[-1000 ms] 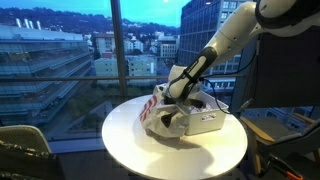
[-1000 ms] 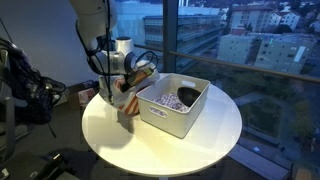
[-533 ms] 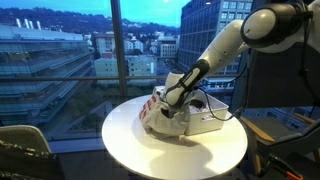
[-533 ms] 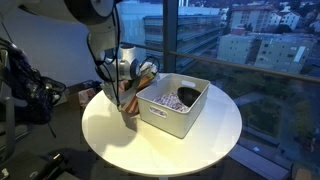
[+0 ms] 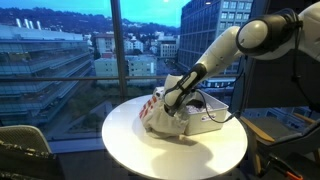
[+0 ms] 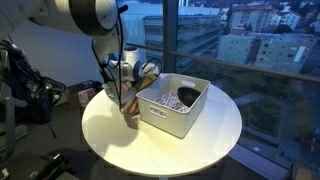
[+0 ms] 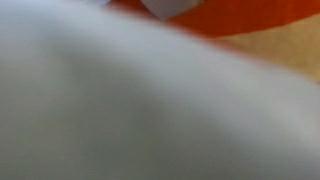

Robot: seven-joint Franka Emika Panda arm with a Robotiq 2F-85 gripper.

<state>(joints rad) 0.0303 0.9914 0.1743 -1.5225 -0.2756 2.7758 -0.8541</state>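
A crumpled bag (image 5: 152, 110), white with red and orange print, stands on the round white table (image 5: 130, 148) against the side of a white bin (image 5: 207, 122). My gripper (image 5: 173, 99) is pressed down onto the bag's top, right beside the bin wall; in an exterior view the gripper (image 6: 130, 88) is over the bag (image 6: 127, 104) at the bin's (image 6: 165, 120) near corner. Its fingertips are hidden in the bag's folds, so I cannot tell how the jaws stand. The wrist view is filled by a blurred white surface (image 7: 120, 110) with an orange strip (image 7: 250, 15).
The bin holds a checked cloth (image 6: 172, 99). A small dark object (image 6: 88, 95) lies inside the bin, at its far end. A chair (image 5: 25, 152) stands beside the table, camera gear (image 6: 30, 92) beyond it, and a glass wall close behind.
The arm has folded lower and the gripper has pushed down further into the bag next to the bin. The bag has shifted slightly under it.
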